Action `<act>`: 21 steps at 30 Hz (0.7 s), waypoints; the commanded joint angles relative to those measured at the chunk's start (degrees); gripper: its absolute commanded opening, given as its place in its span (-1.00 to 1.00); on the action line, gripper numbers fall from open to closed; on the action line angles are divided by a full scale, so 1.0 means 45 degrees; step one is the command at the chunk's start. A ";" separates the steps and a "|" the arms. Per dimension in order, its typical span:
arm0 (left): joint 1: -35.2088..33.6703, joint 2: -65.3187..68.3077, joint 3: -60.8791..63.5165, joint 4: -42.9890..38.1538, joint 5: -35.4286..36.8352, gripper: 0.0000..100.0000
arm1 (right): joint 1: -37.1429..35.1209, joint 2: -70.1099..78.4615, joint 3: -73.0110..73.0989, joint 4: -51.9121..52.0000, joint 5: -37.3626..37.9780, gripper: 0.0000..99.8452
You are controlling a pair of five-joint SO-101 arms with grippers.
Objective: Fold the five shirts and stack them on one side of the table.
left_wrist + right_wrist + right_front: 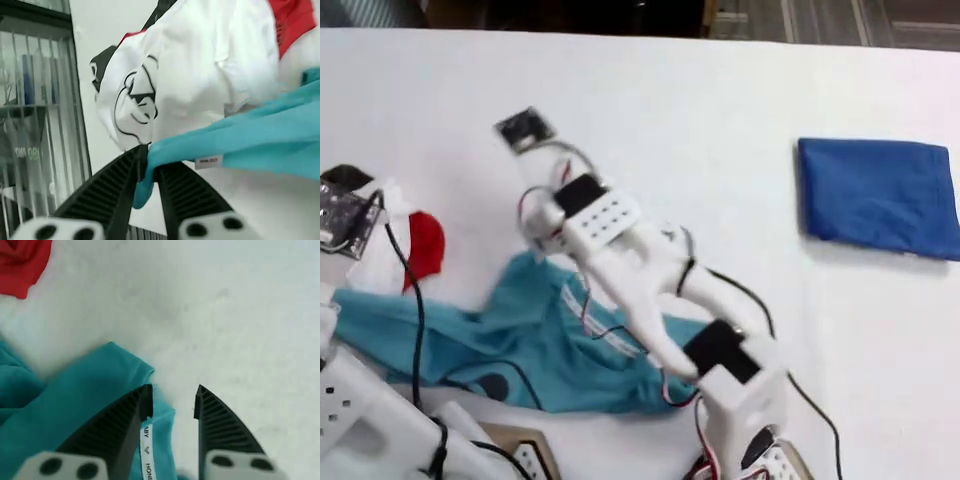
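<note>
The left claw (148,156) is pinching the teal shirt (535,345) by its edge at 8 o'clock on the table (720,90), likely to pull it flat for folding, while the right claw (172,396) is hovering spread over another edge, and a folded blue shirt (878,195) is lying at 3 o'clock.

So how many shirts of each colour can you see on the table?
Blue shirt: 1, folded
Teal shirt: 1
White shirt: 1
Red cloth: 1
Black cloth: 1
Total: 5. Only bits of the red and black show, so I cannot tell if each is its own shirt.
</note>
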 commanded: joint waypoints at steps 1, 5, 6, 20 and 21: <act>-0.0860 -0.0117 -0.0029 -0.0840 -0.0176 -0.95 | -0.0420 0.0361 -0.0156 -0.0440 -0.0117 -0.71; -0.1192 -0.0117 -0.0029 -0.0860 -0.0508 -0.95 | -0.0713 0.0791 -0.0156 -0.1162 -0.0195 -0.71; -0.1192 -0.0117 -0.0010 -0.0840 -0.0488 -0.95 | -0.0733 0.0889 -0.0156 -0.1338 -0.0195 -0.71; -0.1153 -0.0117 -0.0049 -0.0840 -0.0488 -0.95 | -0.0537 0.2081 -0.0547 -0.2432 -0.3165 -0.70; -0.1153 -0.0117 -0.0029 -0.0879 -0.0488 -0.95 | -0.0537 0.2120 -0.0664 -0.2432 -0.3282 -0.70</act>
